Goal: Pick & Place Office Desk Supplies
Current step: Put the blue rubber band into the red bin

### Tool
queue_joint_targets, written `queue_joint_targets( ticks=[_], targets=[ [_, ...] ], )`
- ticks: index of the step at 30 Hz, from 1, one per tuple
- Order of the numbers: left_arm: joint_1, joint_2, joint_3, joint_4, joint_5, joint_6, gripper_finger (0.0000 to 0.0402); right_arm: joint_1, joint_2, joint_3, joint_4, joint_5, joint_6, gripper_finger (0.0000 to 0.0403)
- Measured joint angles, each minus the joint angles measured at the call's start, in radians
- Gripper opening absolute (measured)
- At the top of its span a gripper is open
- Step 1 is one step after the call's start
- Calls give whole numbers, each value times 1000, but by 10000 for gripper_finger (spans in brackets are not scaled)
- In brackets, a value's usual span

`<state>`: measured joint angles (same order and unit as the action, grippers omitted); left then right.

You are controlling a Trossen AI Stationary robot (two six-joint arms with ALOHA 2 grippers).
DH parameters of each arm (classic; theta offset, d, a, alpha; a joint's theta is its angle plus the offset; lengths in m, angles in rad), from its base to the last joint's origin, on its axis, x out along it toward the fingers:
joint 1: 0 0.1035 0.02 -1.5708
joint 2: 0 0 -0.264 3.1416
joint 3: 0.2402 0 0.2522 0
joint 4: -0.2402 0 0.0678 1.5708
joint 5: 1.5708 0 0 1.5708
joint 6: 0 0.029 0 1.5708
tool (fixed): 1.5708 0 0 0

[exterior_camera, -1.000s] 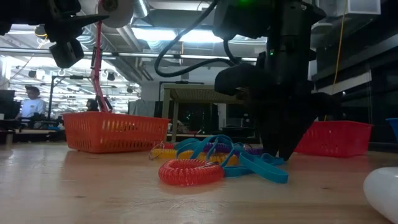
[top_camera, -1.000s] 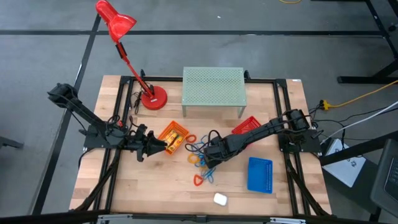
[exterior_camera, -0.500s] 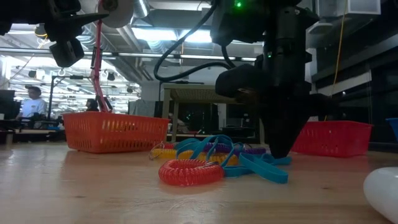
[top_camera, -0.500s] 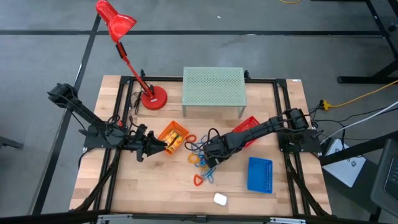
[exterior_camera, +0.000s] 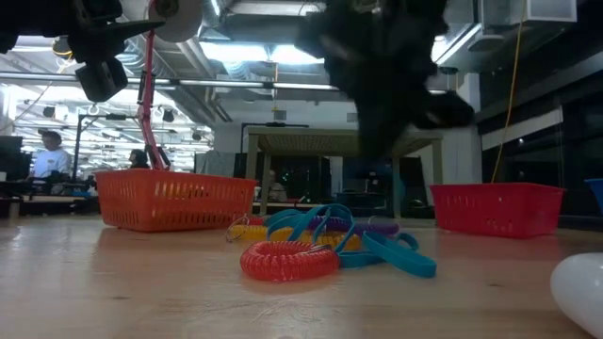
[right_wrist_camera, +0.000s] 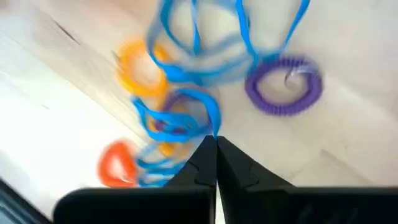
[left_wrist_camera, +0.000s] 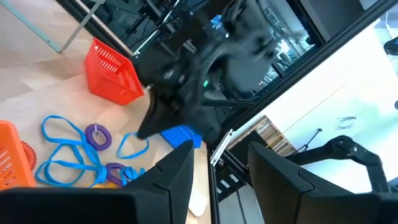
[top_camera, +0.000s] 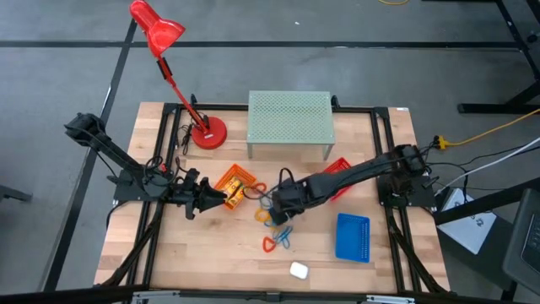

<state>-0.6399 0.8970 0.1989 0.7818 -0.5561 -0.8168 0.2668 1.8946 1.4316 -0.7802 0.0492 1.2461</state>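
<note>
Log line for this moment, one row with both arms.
right gripper: fingers shut on blue loop, above loop pile | left gripper: open, by orange basket | red coil: on table

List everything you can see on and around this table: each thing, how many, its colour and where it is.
desk lamp: one, red, table's far left
mesh riser: one, pale green, far middle
orange basket: one, left of centre, yellow pieces inside, count unclear
red basket: one, partly under the right arm
blue basket: one, near right
loops: many, blue, orange, purple, red, tangled at centre
white object: one, near edge
person: one, in the room behind
left gripper: open, empty, by the orange basket
right gripper: shut, above the loops; whether it holds one is unclear
</note>
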Motion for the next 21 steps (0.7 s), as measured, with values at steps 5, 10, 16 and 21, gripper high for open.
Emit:
queue_joint_targets(
  ticks=[5,10,16,21],
  targets=[
    [0,0,0,2,-2,1,148,0,-73,87,-78,92,-5,1],
    [0,0,0,3,-2,1,148,0,-122,125,-273,140,-9,0],
    [0,0,0,3,-3,1,148,-7,-167,126,-596,183,21,0],
    [0,0,0,3,-3,-7,148,-28,-190,121,-673,198,18,0]
  ],
)
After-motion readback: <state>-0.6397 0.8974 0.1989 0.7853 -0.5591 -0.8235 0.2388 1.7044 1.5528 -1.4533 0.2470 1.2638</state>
